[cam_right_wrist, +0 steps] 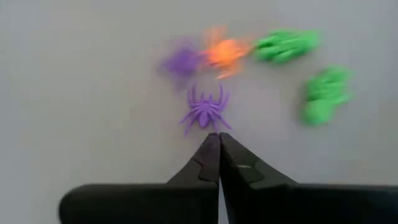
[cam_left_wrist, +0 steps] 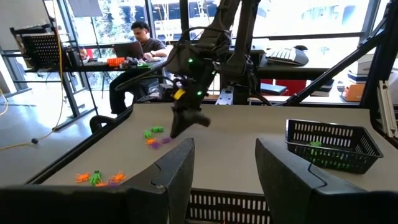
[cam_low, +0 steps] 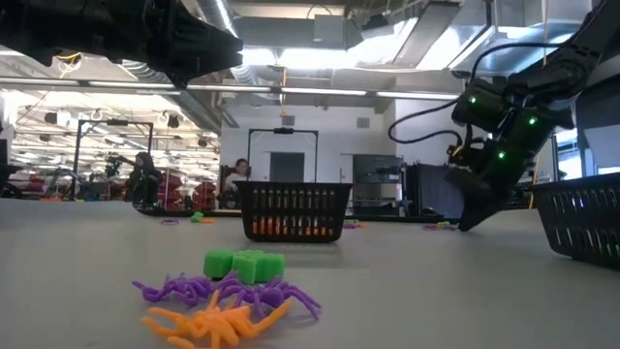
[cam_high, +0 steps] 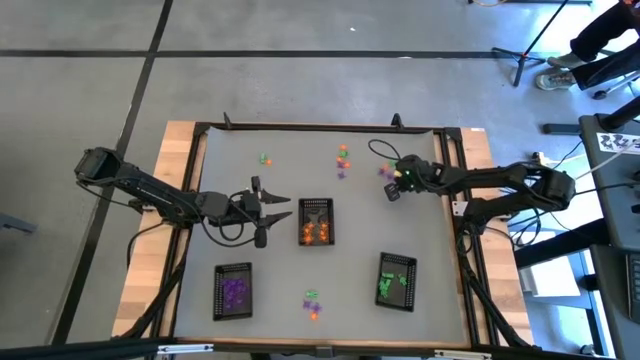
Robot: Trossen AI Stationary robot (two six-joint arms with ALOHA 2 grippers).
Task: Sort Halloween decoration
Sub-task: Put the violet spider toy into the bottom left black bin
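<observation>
A grey surface (cam_high: 260, 215) is seen from above, with two dark robot arms reaching in from either side. Scattered on it are many tiny Halloween decorations in orange, purple and green, along with three black mesh trays.

The right hand (cam_high: 392, 190) sits low over the far right part of the surface, beside a small cluster of trinkets. Its wrist camera shows its two fingers pressed together at the tips, with the edge of a purple spider between them. The spider (cam_right_wrist: 205, 112) sticks out just beyond the fingertips, gripped. Past it lie a blurred purple piece (cam_right_wrist: 180, 61), an orange piece (cam_right_wrist: 225, 52) and two green pieces (cam_right_wrist: 286, 45).

The left hand (cam_high: 280, 206) hangs above the middle of the surface, next to the centre tray (cam_high: 316, 221), which holds orange trinkets. Its fingers are partly open and hold nothing.

Near the front edge, a tray on the left (cam_high: 234, 291) holds purple trinkets and a tray on the right (cam_high: 397, 281) holds green ones. Between these two, a small pile of loose trinkets (cam_high: 313, 303) rests on the surface; the low camera shows it as green blocks (cam_low: 244, 264) behind purple (cam_low: 194, 289) and orange spiders (cam_low: 218, 323). More loose pieces lie near the far edge: a green one (cam_high: 265, 158) and an orange and purple group (cam_high: 343, 160).

People sit at desks in the room beyond.
</observation>
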